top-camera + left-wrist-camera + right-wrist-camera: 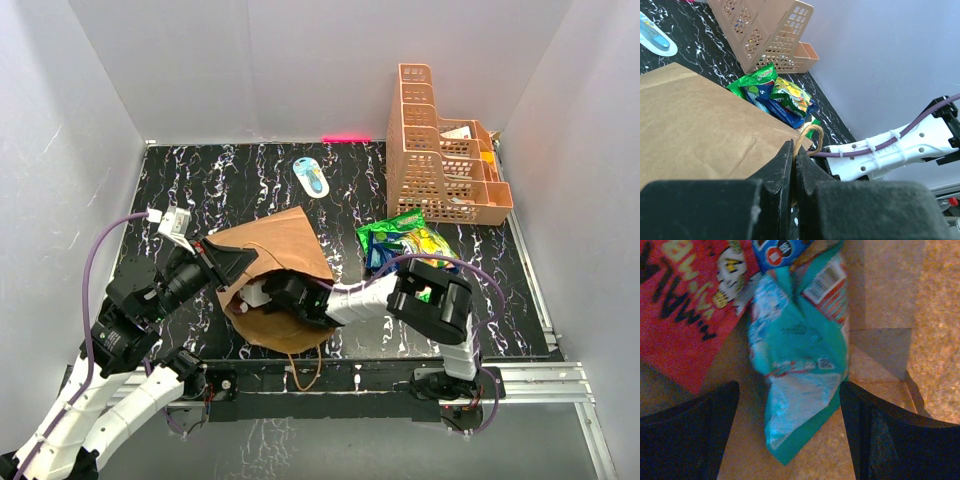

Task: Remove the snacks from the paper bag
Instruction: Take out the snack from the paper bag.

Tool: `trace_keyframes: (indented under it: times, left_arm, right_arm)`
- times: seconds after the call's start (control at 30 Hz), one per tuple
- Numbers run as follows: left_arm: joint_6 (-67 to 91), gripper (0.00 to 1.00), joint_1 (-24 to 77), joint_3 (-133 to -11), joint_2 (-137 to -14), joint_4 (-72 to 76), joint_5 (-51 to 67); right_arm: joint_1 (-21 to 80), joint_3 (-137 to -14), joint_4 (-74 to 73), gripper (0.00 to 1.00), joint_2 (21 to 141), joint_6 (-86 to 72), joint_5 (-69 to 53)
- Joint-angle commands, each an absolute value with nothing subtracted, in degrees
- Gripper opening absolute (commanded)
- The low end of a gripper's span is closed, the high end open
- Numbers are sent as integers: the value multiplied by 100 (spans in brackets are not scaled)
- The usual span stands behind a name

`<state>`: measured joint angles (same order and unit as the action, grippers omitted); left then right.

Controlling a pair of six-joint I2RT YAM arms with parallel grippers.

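The brown paper bag (283,247) lies on its side on the table, mouth toward the arms. My left gripper (224,263) is shut on the bag's twisted handle (809,136), with the bag's side (695,125) below it. My right gripper (283,297) reaches into the bag's mouth. In the right wrist view it is open (790,410), its fingers on either side of a teal packet (797,365) on the bag's floor, not touching it. A red packet (680,305) and a blue packet (777,250) lie behind it. More snacks (405,241), green and blue, are piled on the table right of the bag (775,95).
An orange lattice basket (440,150) stands at the back right and shows in the left wrist view (765,35). A small blue-white oval object (311,177) lies behind the bag. The right arm (890,147) crosses in front of the snack pile. Walls enclose the table.
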<state>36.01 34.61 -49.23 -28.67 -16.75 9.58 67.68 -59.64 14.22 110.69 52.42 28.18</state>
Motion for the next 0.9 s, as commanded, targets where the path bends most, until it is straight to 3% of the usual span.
trace_keyframes:
  times: [0.0,0.23,0.53,0.73,0.87]
  left_arm:
    - [3669,0,3456,-5010,-2794,-1538,1081]
    - [3605,0,3456,-5107,-2795,-1669,1059]
    - [3474,0,3455,-5181,-2671,-2102,681]
    - [3498,0,3456,-5080,-2644,-2181,452]
    - [3541,0,3458,-5001,-2676,-2147,350]
  right_arm:
    - [6618,-6397,2265,86,11384,5233,3072]
    - [6335,-6653,2915,84,11921,5344,3490]
    - [6196,-6713,2973,47,12028,5577,3506]
    - [6325,-6608,2875,34,11672,5497,3175]
    - [6543,-6570,2587,30,11301,5099,2857]
